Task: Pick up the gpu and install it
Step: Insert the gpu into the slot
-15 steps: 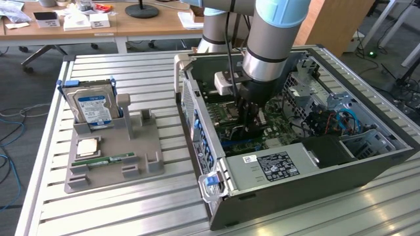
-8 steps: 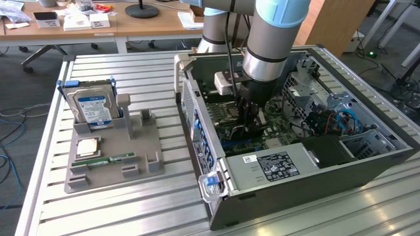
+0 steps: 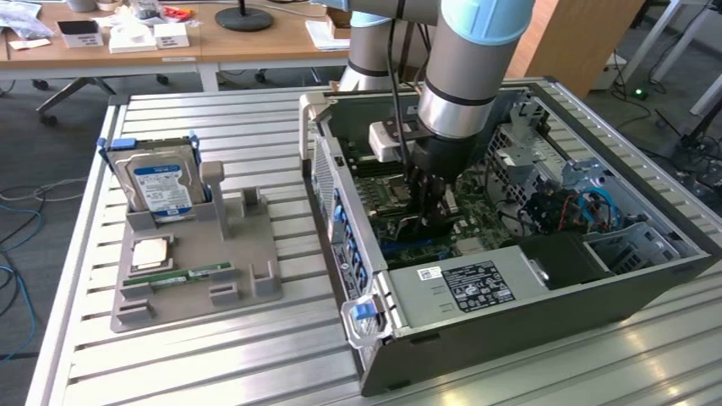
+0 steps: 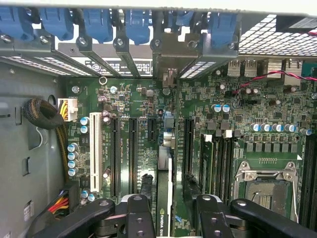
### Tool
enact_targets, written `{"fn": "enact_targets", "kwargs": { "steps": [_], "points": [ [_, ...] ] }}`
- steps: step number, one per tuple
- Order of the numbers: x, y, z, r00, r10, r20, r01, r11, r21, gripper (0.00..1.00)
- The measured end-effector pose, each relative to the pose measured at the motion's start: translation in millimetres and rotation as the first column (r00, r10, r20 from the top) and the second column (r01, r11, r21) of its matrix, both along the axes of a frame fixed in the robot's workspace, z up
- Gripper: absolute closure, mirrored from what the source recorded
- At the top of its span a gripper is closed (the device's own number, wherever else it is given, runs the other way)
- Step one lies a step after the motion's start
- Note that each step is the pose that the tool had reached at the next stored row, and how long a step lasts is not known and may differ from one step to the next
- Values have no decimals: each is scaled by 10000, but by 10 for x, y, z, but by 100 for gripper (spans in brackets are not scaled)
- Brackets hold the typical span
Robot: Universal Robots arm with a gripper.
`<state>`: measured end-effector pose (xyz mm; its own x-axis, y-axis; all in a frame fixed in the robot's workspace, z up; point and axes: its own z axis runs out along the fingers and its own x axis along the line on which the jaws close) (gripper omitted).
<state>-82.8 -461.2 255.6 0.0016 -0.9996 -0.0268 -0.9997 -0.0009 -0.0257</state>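
Observation:
The gpu (image 4: 165, 198) is a thin dark green card seen edge-on in the wrist view. It stands upright between the black fingertips (image 4: 146, 184) of my gripper (image 4: 168, 187), which is not yet shut on it. The card sits low over the green motherboard (image 4: 247, 148), in line with a gap between the long black expansion slots (image 4: 132, 148). Its far end runs toward the rear bracket openings with blue latches (image 4: 138, 25). In the exterior view my gripper (image 3: 434, 218) reaches down inside the open computer case (image 3: 508, 338), and the arm hides the card there.
In the exterior view, a grey parts holder (image 3: 192, 288) lies to the left of the case. It carries a blue-labelled hard drive (image 3: 161, 184), a processor (image 3: 152, 251) and a memory stick (image 3: 186, 275). Inside the case are the power supply (image 3: 474, 283), the empty CPU socket (image 4: 265, 191) and cable bundles (image 4: 44, 116).

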Motion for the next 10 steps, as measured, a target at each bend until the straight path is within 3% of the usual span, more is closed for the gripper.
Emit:
{"fn": "enact_targets", "kwargs": {
  "steps": [10],
  "points": [
    [0, 0, 6, 10000, 0, -31, 0, 10000, -1, 61]
  ]
}}
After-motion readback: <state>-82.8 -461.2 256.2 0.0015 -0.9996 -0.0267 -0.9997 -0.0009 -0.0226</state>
